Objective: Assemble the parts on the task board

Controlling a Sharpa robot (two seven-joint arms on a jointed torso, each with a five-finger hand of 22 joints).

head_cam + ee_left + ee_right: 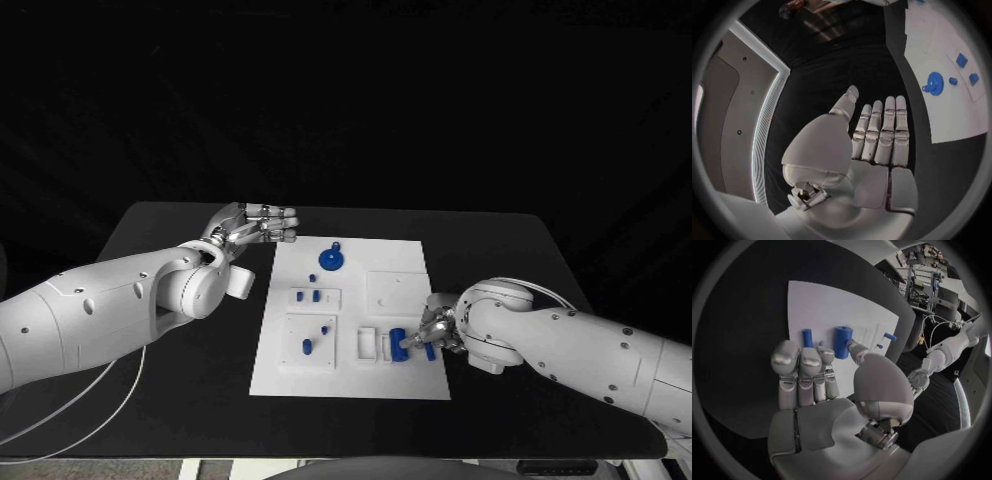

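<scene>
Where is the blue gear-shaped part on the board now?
In the head view the blue gear-shaped part lies near the far edge of the task board, toward the robot's left, close to the left hand, which hovers beside the board.

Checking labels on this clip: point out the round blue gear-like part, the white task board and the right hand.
Round blue gear-like part (332, 261), head view, its disc.
White task board (392, 258), head view, bare surface.
Right hand (826, 390), right wrist view, palm.

Head view: taken from above, looking down on the black table (173, 300); the task board (397, 255) is seen whole at centre, from afar.
Left wrist view: taken close behind the left hand (861, 150); the board's edge (942, 115) is seen at 2 o'clock.
Right wrist view: taken close behind the right hand (817, 390); the board (817, 305) is seen at 12 o'clock.
Shared: the task board is caught in all three.
</scene>
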